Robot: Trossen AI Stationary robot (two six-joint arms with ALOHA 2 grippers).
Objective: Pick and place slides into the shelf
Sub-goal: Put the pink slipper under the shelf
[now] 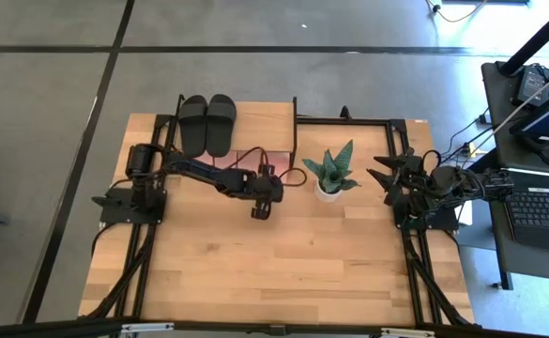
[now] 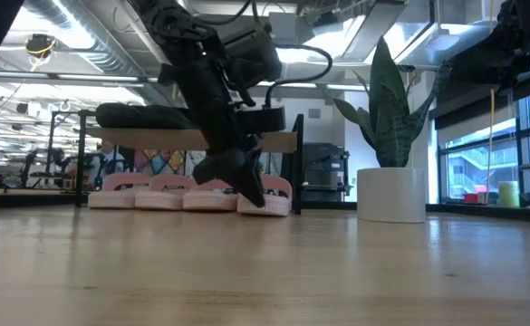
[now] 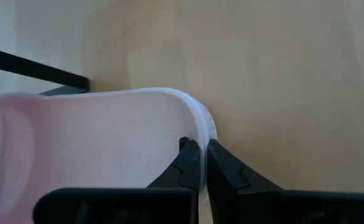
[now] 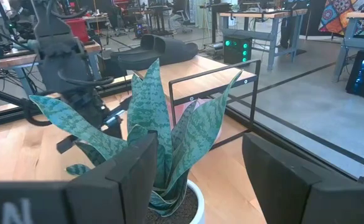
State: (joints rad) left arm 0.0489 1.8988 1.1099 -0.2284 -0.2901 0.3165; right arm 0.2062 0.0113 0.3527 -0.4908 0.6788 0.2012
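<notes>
Two black slides [image 1: 208,123] lie side by side on the shelf's light wood top board [image 1: 260,117]. Below that board, several light pink slides [image 2: 160,194] stand in a row on their soles. My left gripper [image 3: 203,163] reaches down at the shelf's front, shut on the rightmost pink slide [image 2: 272,196], which fills the lower left of the left wrist view [image 3: 101,143]. My right gripper [image 4: 200,180] waits open at the table's right side [image 1: 391,180], behind a potted plant. My left gripper pinches the rim of the rightmost pink slide's rounded end [image 3: 201,127] between its two fingertips [image 3: 188,158]. The fingers come from above, slanting to the right. The slide sits flat on its sole, with its strap end under the shelf's top board.
A snake plant in a white pot [image 1: 331,175] stands just right of the shelf, between the two arms. The shelf's thin black frame [image 1: 295,141] borders the pink slides. Bare wooden tabletop [image 1: 283,263] stretches toward the near edge.
</notes>
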